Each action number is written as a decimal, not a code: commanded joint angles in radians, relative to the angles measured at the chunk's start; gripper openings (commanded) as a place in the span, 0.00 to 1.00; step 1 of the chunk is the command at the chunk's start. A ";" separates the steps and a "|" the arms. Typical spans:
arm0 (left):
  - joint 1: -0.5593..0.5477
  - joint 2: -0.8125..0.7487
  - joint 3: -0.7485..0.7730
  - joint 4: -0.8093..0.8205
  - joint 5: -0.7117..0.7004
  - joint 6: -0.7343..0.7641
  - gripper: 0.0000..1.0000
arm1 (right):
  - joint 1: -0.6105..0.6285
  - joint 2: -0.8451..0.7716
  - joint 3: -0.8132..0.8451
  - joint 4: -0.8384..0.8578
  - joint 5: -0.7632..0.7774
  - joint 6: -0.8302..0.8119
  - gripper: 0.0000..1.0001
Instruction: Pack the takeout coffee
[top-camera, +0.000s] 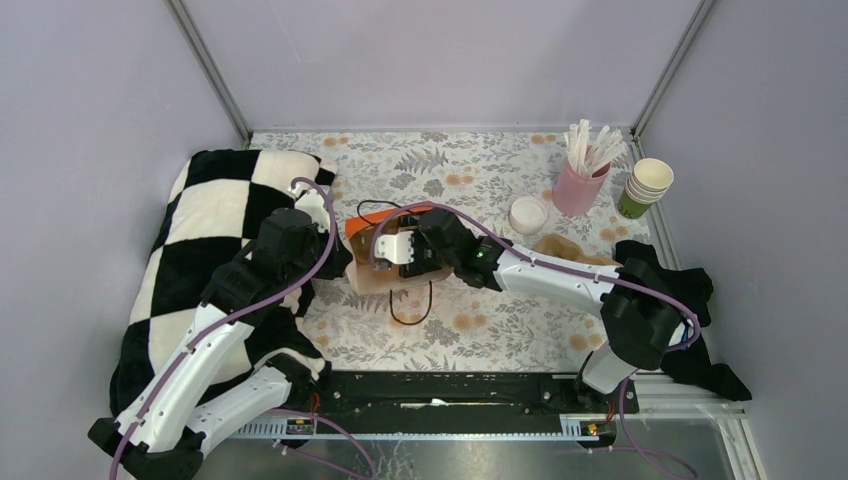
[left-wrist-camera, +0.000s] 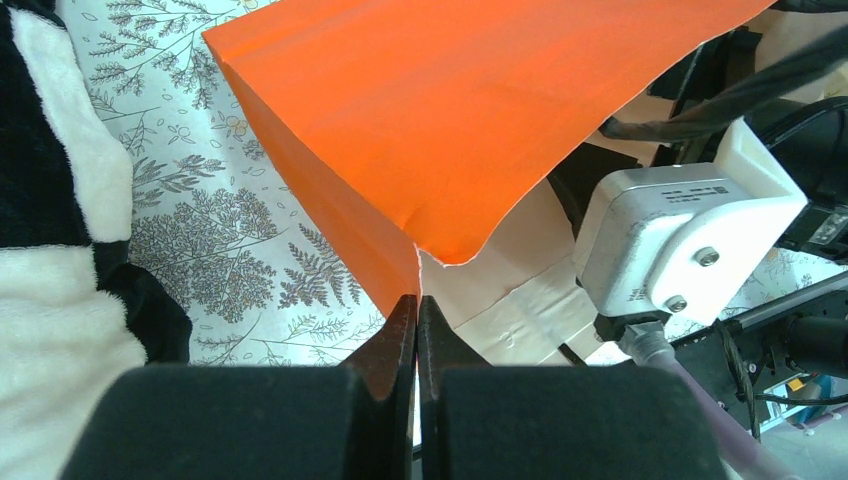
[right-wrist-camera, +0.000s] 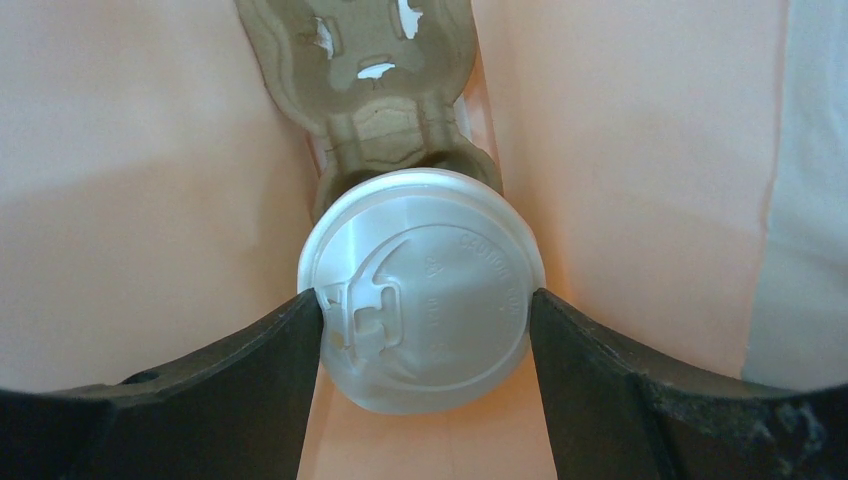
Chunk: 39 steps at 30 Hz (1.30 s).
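From above, the inside of the orange bag (top-camera: 385, 225) is hidden by the right arm (top-camera: 545, 272). The bag is set on a floral table (top-camera: 480, 170) between grey walls.

In the left wrist view, the left gripper (left-wrist-camera: 417, 300) is pinched together on the bag's rim.

In the right wrist view, the takeout coffee (right-wrist-camera: 425, 285) is clamped at its lid by the right gripper (right-wrist-camera: 425, 312), over the pulp carrier (right-wrist-camera: 370, 90). The cup's body is hidden.

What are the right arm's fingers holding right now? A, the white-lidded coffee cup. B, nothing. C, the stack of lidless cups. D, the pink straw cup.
A: the right wrist view shows the fingers pressed against both sides of the white lid of the takeout coffee, inside the orange bag.
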<state>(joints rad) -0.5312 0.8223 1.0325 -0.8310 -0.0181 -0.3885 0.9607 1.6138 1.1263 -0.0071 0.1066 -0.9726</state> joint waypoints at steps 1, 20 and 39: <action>-0.009 -0.002 0.050 -0.003 0.014 0.007 0.00 | -0.011 0.025 0.027 0.079 -0.031 -0.001 0.75; -0.009 0.032 0.122 -0.073 0.013 -0.035 0.00 | -0.022 0.040 0.024 0.147 -0.071 0.018 0.75; -0.009 0.101 0.228 -0.229 0.107 -0.146 0.00 | 0.014 -0.067 0.058 -0.184 -0.156 0.098 0.73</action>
<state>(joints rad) -0.5358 0.9134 1.1885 -1.0206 0.0467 -0.4992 0.9573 1.6066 1.1439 -0.0849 -0.0055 -0.9287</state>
